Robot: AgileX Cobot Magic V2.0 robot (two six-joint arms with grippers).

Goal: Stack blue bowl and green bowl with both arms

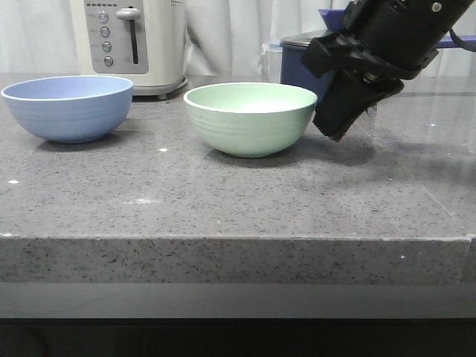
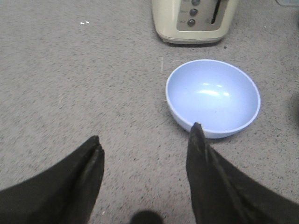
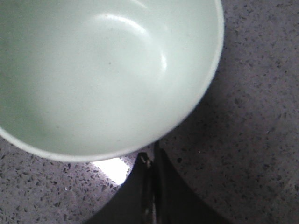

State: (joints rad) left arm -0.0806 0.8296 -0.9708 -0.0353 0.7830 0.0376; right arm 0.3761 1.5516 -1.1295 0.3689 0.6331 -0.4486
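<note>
- Green bowl [image 1: 251,117] sits upright on the grey speckled counter [image 1: 223,201], just beside the right gripper [image 1: 338,126], which hangs tilted off the bowl's right flank; from the front they look close but not clearly touching.
- In the right wrist view the green bowl's rim [image 3: 205,93] curves just ahead of that gripper's fingertips, and the two fingers lie pressed together with no gap (holding nothing).
- Blue bowl [image 1: 68,106] stands well apart from the right gripper, at the far side of the green bowl, near a cream toaster [image 1: 134,41].
- The left gripper [image 2: 145,144] hovers over bare counter with its fingers partly open; the blue bowl lies just ahead of and beside one fingertip [image 2: 197,133], not between the two.
- Both bowls look rigid, thin-walled and light (probably a matte plastic or fibre blend), so they are likely to slide on the smooth stone if nudged from the side.
- The sensible hold is probably a pinch across the rim, one finger inside and one outside; the green bowl's faint outer ridges should give a little more grip than the blue bowl's smooth wall.
- The right gripper would need to part its fingers before any such pinch.
</note>
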